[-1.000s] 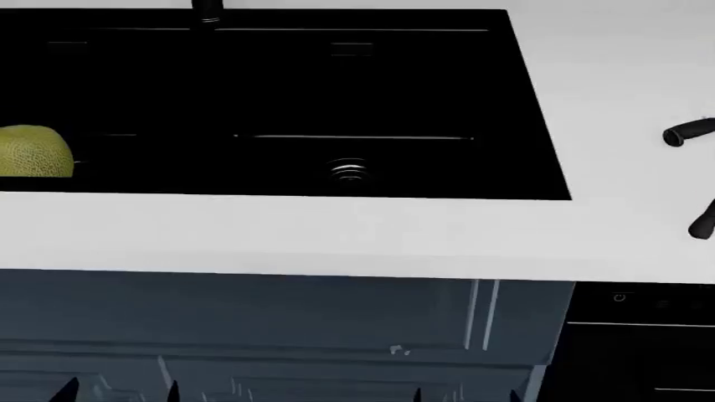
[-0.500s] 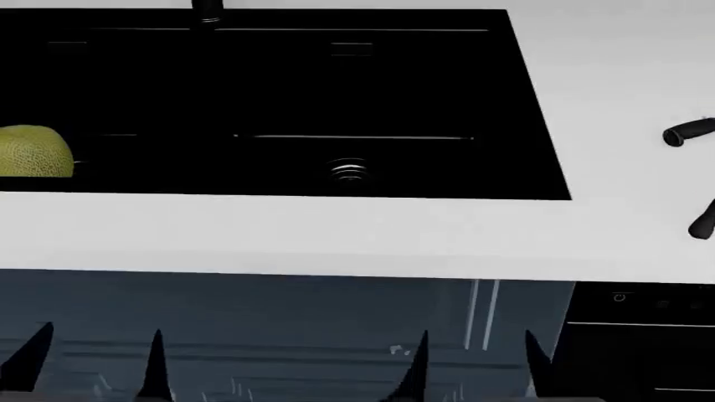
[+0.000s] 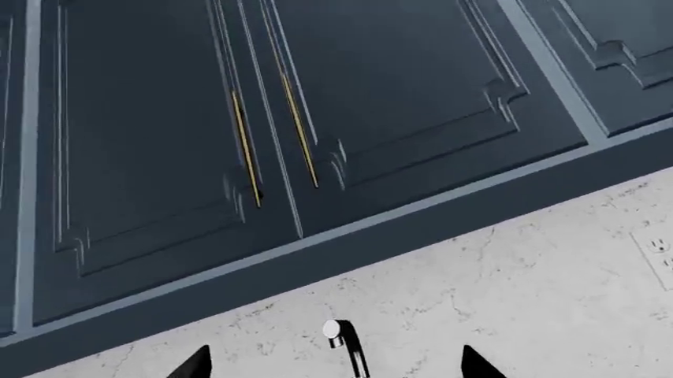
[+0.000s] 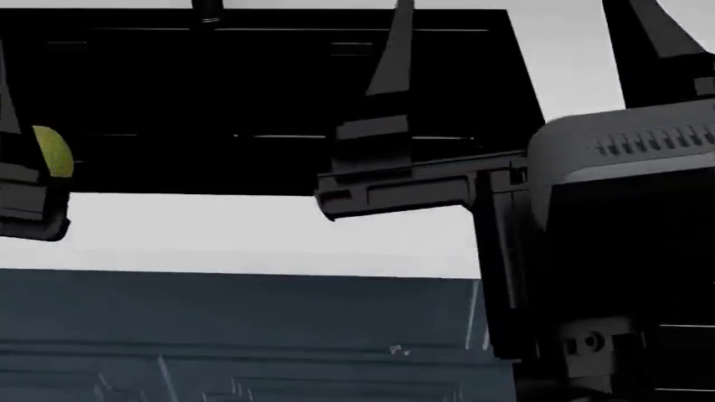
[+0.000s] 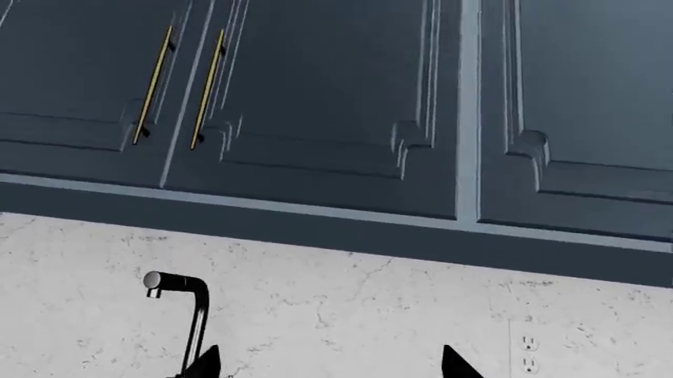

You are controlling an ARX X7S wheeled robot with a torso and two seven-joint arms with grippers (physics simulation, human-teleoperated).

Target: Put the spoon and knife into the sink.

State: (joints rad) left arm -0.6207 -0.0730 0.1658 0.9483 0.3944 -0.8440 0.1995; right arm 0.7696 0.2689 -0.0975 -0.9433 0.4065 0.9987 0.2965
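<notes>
**Spoon and knife out of sight, sink not yet holding either**

Spoon and knife cannot be found in any current view, so where they lie cannot be told; the right arm's bulk covers the counter on the sink's right side in the head view, and they may sit behind it. Neither piece shows inside the sink (image 4: pixel 223 84), so as far as these pictures go, both halves of the task are judged still undone.

Nearest the camera, the right gripper (image 4: pixel 514 33) fills the view in front of the sink's right end, its two pointed fingers set well apart with nothing between them; the jaws stand wide. The right wrist view agrees: two fingertips (image 5: pixel 455 362) show apart, with bare wall between. At the sink's left end the left gripper (image 4: pixel 12 126) is mostly cut off by the frame edge. Its wrist view shows two tips (image 3: pixel 478 364) widely spread and empty, so it too reads as unclenched.

In the basin itself, only a yellow-green melon (image 4: pixel 54 152) shows, near the left end, half hidden by the left arm. The drain is hidden.

Beyond the sink, the faucet (image 5: pixel 187 315) rises against a pale marbled backsplash (image 5: pixel 347 307), with dark blue cabinets (image 5: pixel 315 94) above it.
</notes>
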